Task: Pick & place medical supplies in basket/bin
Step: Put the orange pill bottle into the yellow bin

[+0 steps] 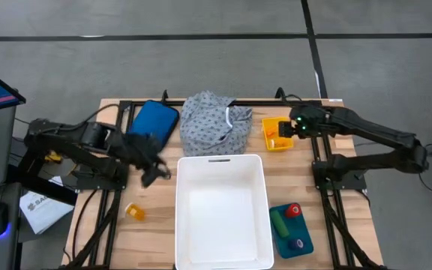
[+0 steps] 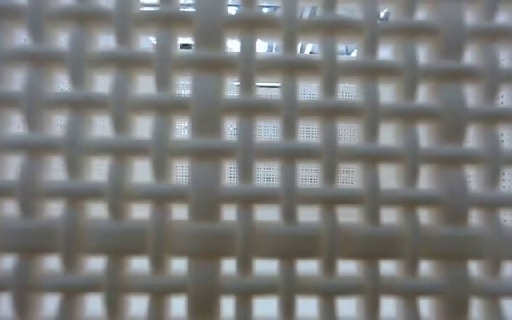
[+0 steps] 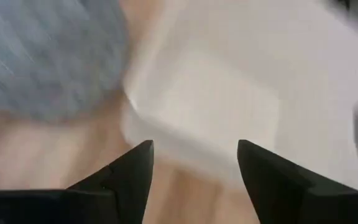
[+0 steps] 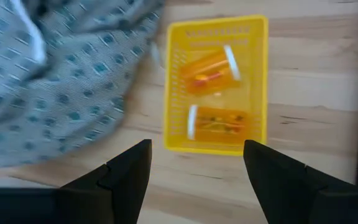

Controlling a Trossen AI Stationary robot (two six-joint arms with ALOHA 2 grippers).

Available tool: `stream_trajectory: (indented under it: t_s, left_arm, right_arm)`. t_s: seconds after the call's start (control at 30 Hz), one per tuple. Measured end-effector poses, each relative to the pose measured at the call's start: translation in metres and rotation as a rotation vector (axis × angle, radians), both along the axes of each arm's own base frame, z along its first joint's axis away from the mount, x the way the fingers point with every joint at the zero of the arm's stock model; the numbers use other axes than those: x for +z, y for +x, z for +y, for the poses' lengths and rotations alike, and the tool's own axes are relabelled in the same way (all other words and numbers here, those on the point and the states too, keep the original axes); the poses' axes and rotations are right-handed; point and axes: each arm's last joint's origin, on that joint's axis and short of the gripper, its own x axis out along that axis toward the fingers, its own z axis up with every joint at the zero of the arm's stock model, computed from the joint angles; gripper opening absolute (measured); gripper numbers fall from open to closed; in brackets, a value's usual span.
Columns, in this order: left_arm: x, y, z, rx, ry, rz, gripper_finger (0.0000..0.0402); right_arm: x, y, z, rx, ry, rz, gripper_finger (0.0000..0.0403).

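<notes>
White and still bare inside, the large rectangular plastic bin point(image 1: 221, 210) sits mid-table with nothing placed in it, so by my reading the task has hardly begun and everything is left to move. Biggest of the supplies, the crumpled grey-white dotted fabric garment point(image 1: 214, 122) lies heaped on the wooden slatted table point(image 1: 347, 225) just behind the bin's far rim, beside a flat blue pouch point(image 1: 154, 122). Next down, the small yellow perforated tray point(image 4: 217, 84) holds two orange pill bottles with white caps point(image 4: 213, 67) lying on their sides; the right gripper point(image 4: 194, 163) hovers just above and short of that tray, its fingers spread apart and holding nothing, which suggests a bottle is the next pick. At the bin's near right, a little blue tray point(image 1: 291, 229) carries the short red, green and purple cylinders point(image 1: 282, 223), untouched. One lone orange pill bottle point(image 1: 134, 212) lies loose on the wood left of the bin. The left gripper point(image 1: 153, 171) moves quickly near the bin's left far corner, fingers apart and empty. Writing: the bottle labels are too blurred to read, and print on a white paper point(image 1: 37, 204) off the table's left edge cannot be made out
</notes>
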Motion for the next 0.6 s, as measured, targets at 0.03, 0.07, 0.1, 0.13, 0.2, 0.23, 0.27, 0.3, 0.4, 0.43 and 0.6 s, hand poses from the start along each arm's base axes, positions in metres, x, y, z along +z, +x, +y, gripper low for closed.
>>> stream_trajectory:
  t_s: [0.03,0.07,0.1,0.13,0.2,0.23,0.27,0.3,0.4,0.43,0.6]
  left_arm:
    - [-0.004,-0.002,-0.005,-0.048,-0.022,0.051,0.0227]
    - [-0.008,-0.004,-0.011,-0.097,-0.041,0.110,0.0230]
    - [-0.013,-0.005,-0.017,-0.149,-0.054,0.173,0.0234]
    - [-0.018,-0.006,-0.025,-0.202,-0.064,0.236,0.0238]
    - [-0.030,-0.008,-0.039,-0.302,-0.040,0.376,0.0247]
    - [-0.035,-0.010,-0.046,-0.356,-0.015,0.443,0.0251]
    - [-0.041,-0.012,-0.053,-0.412,0.014,0.506,0.0256]
    - [-0.046,-0.014,-0.059,-0.468,0.047,0.568,0.0260]
    - [-0.058,-0.015,-0.074,-0.581,0.129,0.684,0.0271]
    - [-0.061,-0.015,-0.080,-0.608,0.144,0.694,0.0274]
    - [-0.075,-0.015,-0.106,-0.689,0.173,0.693,0.0282]
  right_arm:
    - [0.003,-0.002,0.002,-0.006,-0.005,-0.024,0.0251]
    - [0.005,-0.004,0.003,-0.011,-0.010,-0.051,0.0251]
    - [0.008,-0.005,0.004,-0.017,-0.017,-0.080,0.0251]
    - [0.010,-0.006,0.005,-0.022,-0.021,-0.103,0.0251]
    - [0.013,-0.008,0.007,-0.028,-0.028,-0.138,0.0251]
    - [0.014,-0.009,0.008,-0.029,-0.033,-0.151,0.0251]
    - [0.015,-0.010,0.009,-0.033,-0.036,-0.163,0.0251]
    - [0.016,-0.010,0.009,-0.035,-0.039,-0.173,0.0251]
    - [0.018,-0.009,0.010,-0.034,-0.044,-0.194,0.0251]
    - [0.018,-0.009,0.010,-0.031,-0.046,-0.198,0.0251]
    - [0.019,-0.008,0.010,-0.031,-0.052,-0.215,0.0251]
